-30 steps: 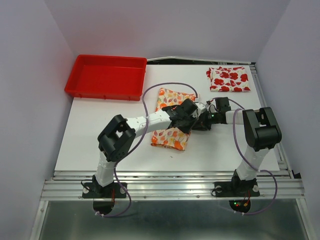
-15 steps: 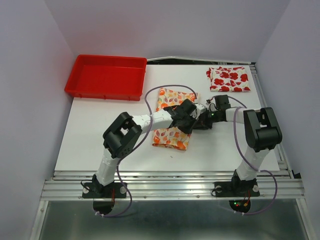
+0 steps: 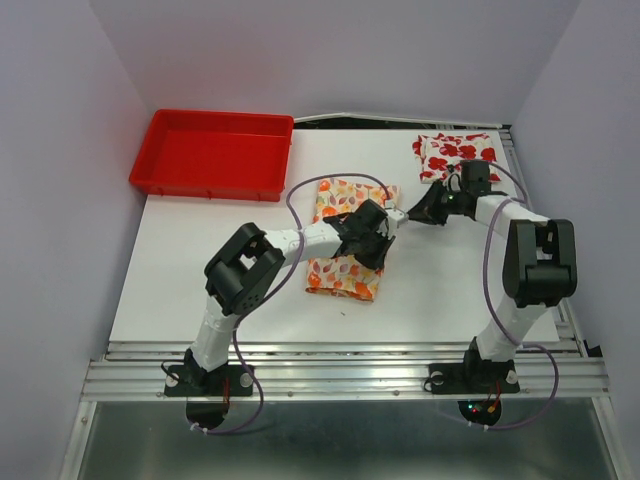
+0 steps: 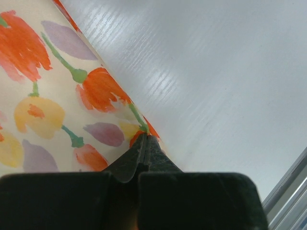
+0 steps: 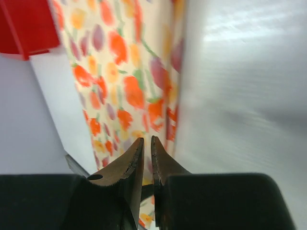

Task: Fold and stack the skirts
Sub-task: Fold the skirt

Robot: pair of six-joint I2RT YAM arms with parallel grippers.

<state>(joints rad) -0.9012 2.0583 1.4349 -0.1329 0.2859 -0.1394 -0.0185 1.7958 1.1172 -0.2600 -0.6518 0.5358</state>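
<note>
The cream skirt (image 3: 338,272) with orange marks lies folded at mid-table. My left gripper (image 3: 378,238) rests on its right edge. In the left wrist view the jaws (image 4: 145,138) are shut tight, tips right at the hem of the cream skirt (image 4: 48,96); I cannot tell whether any cloth is pinched. My right gripper (image 3: 412,213) hovers just off that skirt's upper right corner, pointing left. Its jaws (image 5: 147,139) stand a narrow slit apart with nothing between them, the cream skirt (image 5: 120,72) beyond. The white skirt with red flowers (image 3: 458,157) lies folded at the back right.
A red plastic tray (image 3: 215,152) sits at the back left, its corner also in the right wrist view (image 5: 24,24). The white table (image 3: 200,270) ends at a metal rail along the near edge. Grey walls close in both sides.
My right gripper has drawn back up and to the right, away from the cream skirt's middle, its jaws narrowing. The left gripper has stayed shut at the skirt's edge.
</note>
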